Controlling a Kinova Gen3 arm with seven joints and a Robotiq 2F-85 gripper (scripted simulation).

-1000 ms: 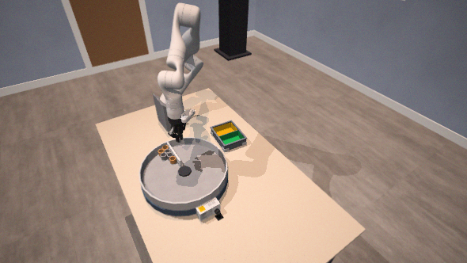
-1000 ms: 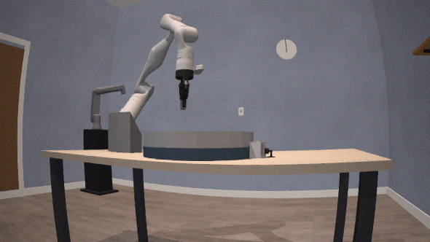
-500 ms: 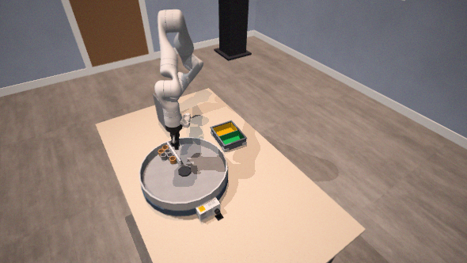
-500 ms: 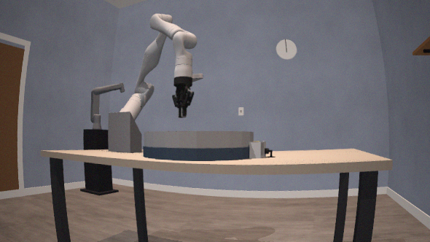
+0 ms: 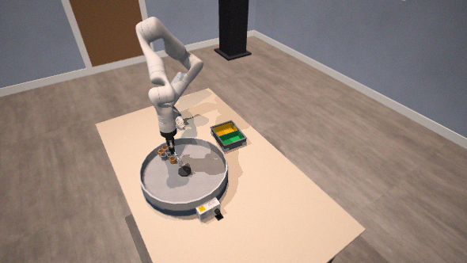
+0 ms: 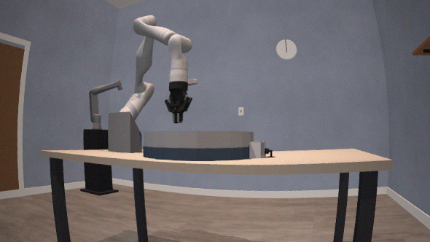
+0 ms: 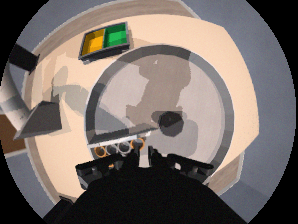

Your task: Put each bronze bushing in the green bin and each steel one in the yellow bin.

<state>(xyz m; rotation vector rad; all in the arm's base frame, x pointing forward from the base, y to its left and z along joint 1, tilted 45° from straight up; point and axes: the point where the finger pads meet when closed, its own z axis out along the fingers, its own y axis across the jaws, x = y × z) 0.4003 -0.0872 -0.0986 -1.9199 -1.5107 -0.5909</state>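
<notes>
Three bronze bushings (image 5: 172, 161) (image 7: 143, 145) and two steel ones (image 5: 163, 157) (image 7: 124, 151) show in the top view, bunched on the turntable (image 5: 224, 174) (image 6: 198, 140) (image 7: 228, 117), on the side towards the tabletop's left edge. My gripper (image 5: 172, 152) (image 6: 178, 122) (image 7: 143, 151) points down over that bunch. The turntable sits close to that left edge. Nearer the far corner, by the right edge, stands a divided tray, its yellow bin (image 5: 225, 129) (image 7: 93, 43) on the far-corner side and its green bin (image 5: 232, 138) (image 7: 116, 36) next to it. Both bins look empty of bushings. A small white box (image 5: 208, 210) (image 6: 257, 149) stands just beside the turntable, on the side away from the far corner.

From the exterior, my fingertips hang above the turntable's wall, the two fingers narrowly spaced with nothing between them. The turntable stands nearer the tabletop's left end than its right corners; its wall hides the bushings.

Through the wrist view, I see a slim gap between my fingertips, with no bushing in it. Four bushings line up beside a pale bar (image 5: 179, 160) (image 7: 117, 138), bronze at both ends and steel between; part of another bronze one peeks out behind my finger linkage. The tray lies by the tabletop's upper edge, left of its upper right corner.

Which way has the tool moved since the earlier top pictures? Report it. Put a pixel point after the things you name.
Yes: the tool (image 5: 172, 152) (image 6: 178, 122) (image 7: 143, 151) moved away from the bins (image 5: 229, 135) (image 7: 105, 42), now over the turntable (image 5: 184, 198) (image 6: 198, 140) (image 7: 227, 117).
</notes>
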